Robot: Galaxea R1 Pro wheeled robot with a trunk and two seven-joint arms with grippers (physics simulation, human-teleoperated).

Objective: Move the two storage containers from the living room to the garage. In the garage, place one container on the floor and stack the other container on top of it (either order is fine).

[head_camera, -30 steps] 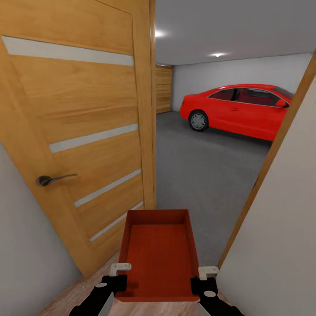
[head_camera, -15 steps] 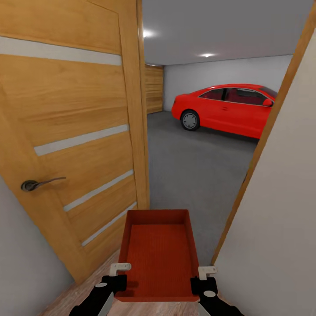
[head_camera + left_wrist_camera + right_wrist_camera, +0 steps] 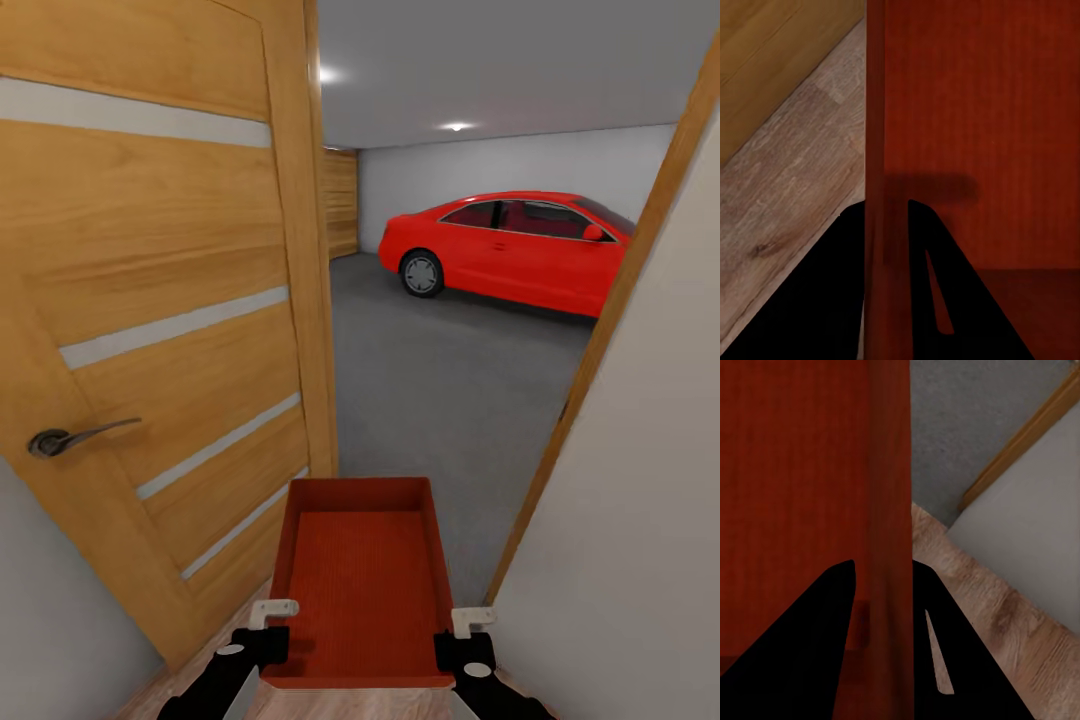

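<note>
The left gripper (image 3: pixel 262 640) pinched the left wall of the bin (image 3: pixel 362 585) near its close corner, one finger inside and one outside, as the left wrist view showed with the thin wall running between the dark fingers (image 3: pixel 926 300). The right gripper (image 3: pixel 465 645) clamped the right wall the same way at the opposite close corner. The orange-red bin was carried level and low in front of the robot, empty, its long side pointing ahead through an open doorway. A wooden door (image 3: pixel 160 320) with pale stripes and a metal handle (image 3: pixel 65 437) stood swung open on the left; a white wall (image 3: pixel 640 500) closed in on the right. Beyond lay the grey garage floor (image 3: pixel 450 380) and a red car (image 3: pixel 510 245). Light wood planks (image 3: pixel 787 195) were underneath. The bin looked light and rigid, but its walls seemed thin and smooth, so a pinch could slip or flex the wall. Holding both side walls at matching points appeared the steadiest grip, keeping it from tilting or twisting in the narrow doorway.
</note>
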